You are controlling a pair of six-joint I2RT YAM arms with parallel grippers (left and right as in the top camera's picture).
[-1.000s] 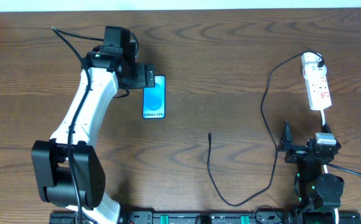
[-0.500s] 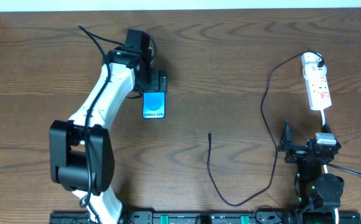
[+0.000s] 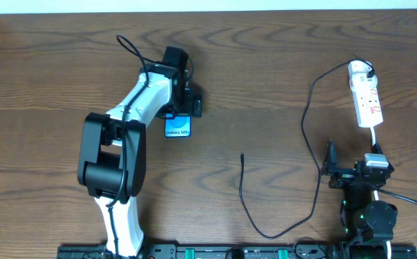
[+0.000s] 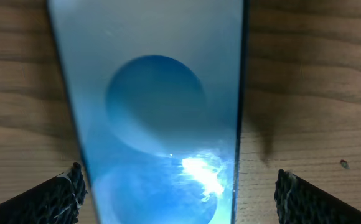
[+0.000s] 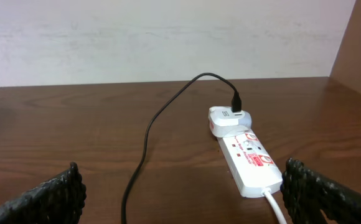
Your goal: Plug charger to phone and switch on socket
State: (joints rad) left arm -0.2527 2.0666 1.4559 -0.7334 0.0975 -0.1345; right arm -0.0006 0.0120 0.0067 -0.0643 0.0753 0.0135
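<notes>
The phone (image 3: 178,129) lies flat on the table with its blue screen up. My left gripper (image 3: 182,108) hovers over its far end and covers that part from above. In the left wrist view the phone (image 4: 155,106) fills the middle and my left gripper (image 4: 179,198) is open, one finger on each side of it. The charger (image 3: 243,188) runs as a thin black cable from a white adapter (image 3: 359,69) on the socket (image 3: 367,99) and loops down to a free tip (image 3: 242,155) mid-table. My right gripper (image 3: 352,167) is open below the socket; the right wrist view shows the socket (image 5: 249,163) and charger (image 5: 148,134) ahead.
The socket's white cord (image 3: 375,138) runs down toward the right arm's base. A pale wall (image 5: 168,37) backs the table's far edge. Bare brown wood (image 3: 280,72) lies between the phone and the socket.
The left arm has swung to the right, carrying its open gripper from the phone's left side to over the phone's far end. The right arm, cable and socket have not moved.
</notes>
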